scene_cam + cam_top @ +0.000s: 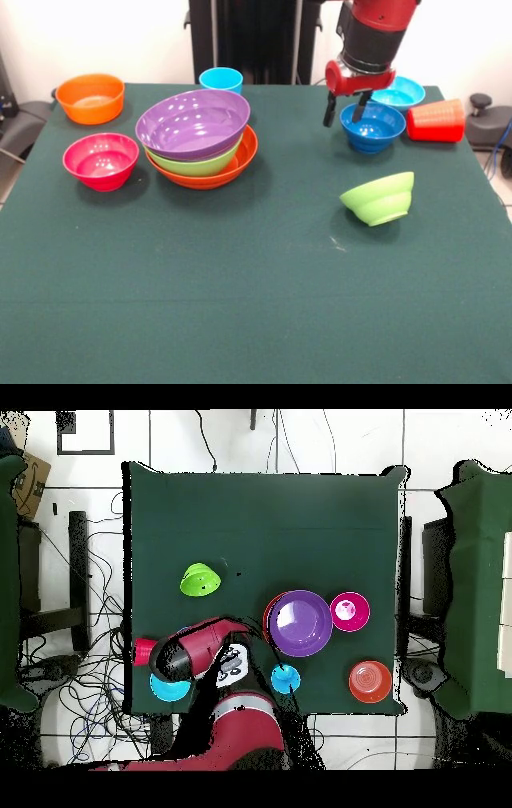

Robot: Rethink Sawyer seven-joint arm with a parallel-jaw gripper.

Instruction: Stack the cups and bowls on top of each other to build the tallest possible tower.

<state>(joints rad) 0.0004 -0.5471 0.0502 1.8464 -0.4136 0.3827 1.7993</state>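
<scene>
The tower (200,136) is three nested bowls: wide orange at the bottom, lime green, then purple (300,622) on top. My gripper (346,110) hangs open at the near-left rim of the dark blue bowl (374,128), one finger outside the rim and one over the inside. Behind it sits a light blue bowl (402,90). A red cup (436,121) lies on its side to the right. A small lime green bowl (378,198) rests tilted in front. In the overhead view the arm (200,646) hides most of the dark blue bowl.
A light blue cup (221,79) stands behind the tower. A small orange bowl (90,98) sits at the back left corner, and a magenta bowl (101,160) is in front of it. The red cup lies close to the table's right edge (472,152).
</scene>
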